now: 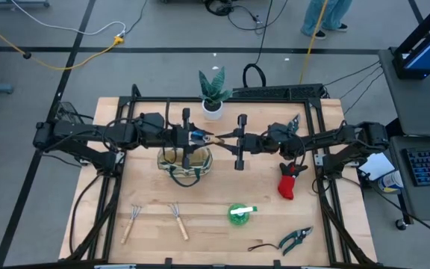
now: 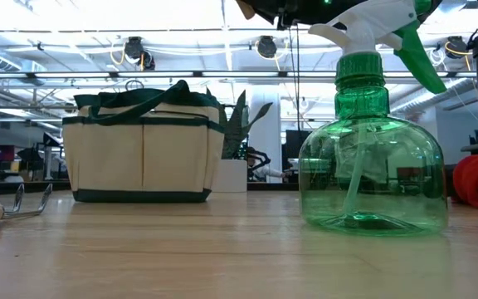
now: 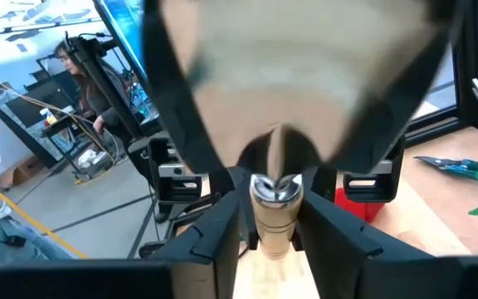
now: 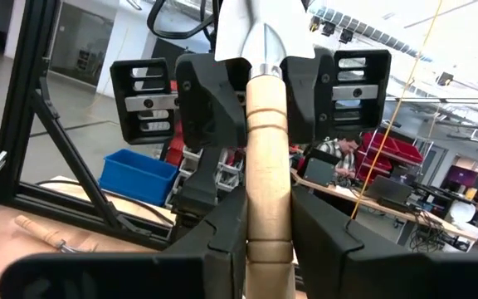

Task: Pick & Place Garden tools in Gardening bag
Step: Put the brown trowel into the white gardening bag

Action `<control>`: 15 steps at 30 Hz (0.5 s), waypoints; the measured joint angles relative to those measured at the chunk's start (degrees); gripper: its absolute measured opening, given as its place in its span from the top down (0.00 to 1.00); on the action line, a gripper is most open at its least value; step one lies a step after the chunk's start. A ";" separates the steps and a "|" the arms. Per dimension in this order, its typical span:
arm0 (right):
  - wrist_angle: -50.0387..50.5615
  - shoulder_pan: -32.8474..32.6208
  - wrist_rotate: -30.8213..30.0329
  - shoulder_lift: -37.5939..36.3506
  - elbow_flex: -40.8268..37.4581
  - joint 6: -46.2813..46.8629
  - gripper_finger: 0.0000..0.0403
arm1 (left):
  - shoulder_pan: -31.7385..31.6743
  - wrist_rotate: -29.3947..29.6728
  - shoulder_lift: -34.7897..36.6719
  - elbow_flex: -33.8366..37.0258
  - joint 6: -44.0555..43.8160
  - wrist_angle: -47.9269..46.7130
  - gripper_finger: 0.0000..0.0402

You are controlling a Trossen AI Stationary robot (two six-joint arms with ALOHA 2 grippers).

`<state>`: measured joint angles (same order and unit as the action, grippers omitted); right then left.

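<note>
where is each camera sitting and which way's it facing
High view: above the table, facing straight down; both arms meet over the gardening bag, passing a trowel.
Low view: at tabletop height, facing level past a green spray bottle to the bag; only a bit of arm at the top.
Left wrist view: on the left arm, facing the right end effector, which grips the trowel handle.
Right wrist view: on the right arm, facing the left end effector.
Both wrist views share the trowel.

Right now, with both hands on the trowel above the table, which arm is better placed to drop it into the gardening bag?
Left, probably. The left hand sits directly over the gardening bag and grips the trowel at its blade end. The right hand, shut on the wooden handle, is beside the bag, not above it.
</note>
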<state>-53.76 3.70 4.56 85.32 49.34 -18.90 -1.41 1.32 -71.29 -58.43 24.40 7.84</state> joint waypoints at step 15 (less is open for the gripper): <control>1.28 0.02 0.14 -0.09 0.07 0.00 0.82 | -0.59 -4.17 -0.02 0.07 0.03 1.15 0.76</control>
<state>-52.49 3.73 4.70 85.23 49.41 -18.90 -2.00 -2.85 -71.31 -58.37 24.43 8.98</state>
